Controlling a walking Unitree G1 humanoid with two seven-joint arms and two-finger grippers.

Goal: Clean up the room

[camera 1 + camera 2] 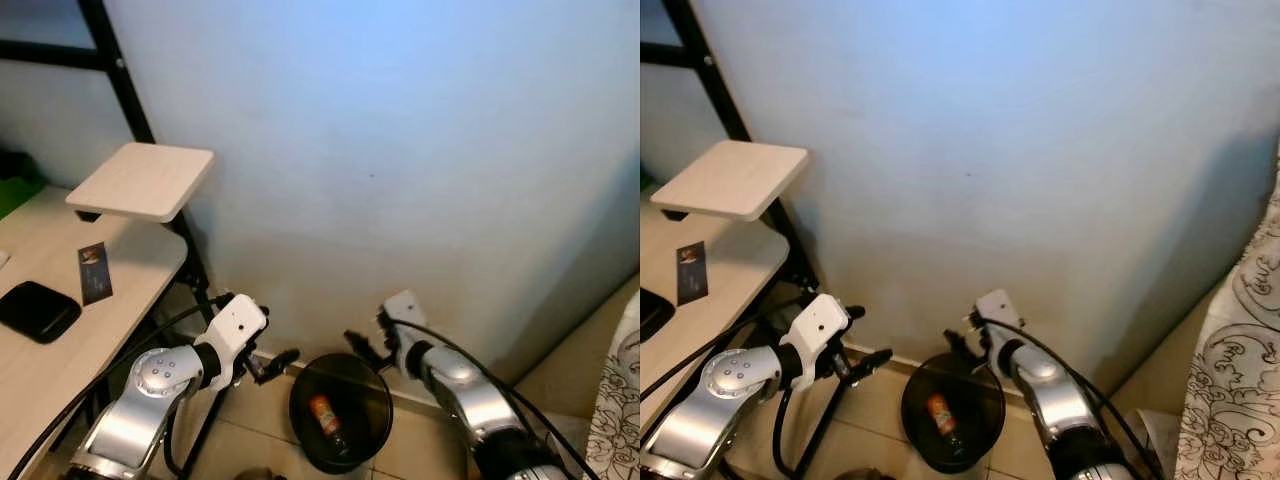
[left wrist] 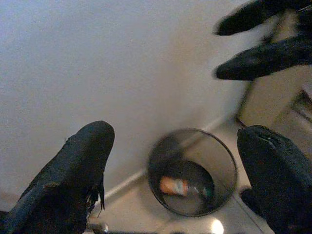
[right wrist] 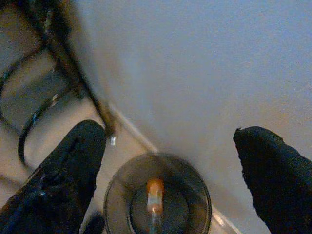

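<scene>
The pale wooden bench stands on the robot's left, carrying a flat black case and a small dark card. On the tiled floor against the wall sits the round black mesh waste bin, between and just below both arms. Inside lies a small orange-labelled bottle, long axis pointing roughly towards the robot. The left tool and right tool hang released, empty, flanking the rim, the right one nearer. The left wrist view shows the bottle side-on; the right wrist view shows it side-on too.
</scene>
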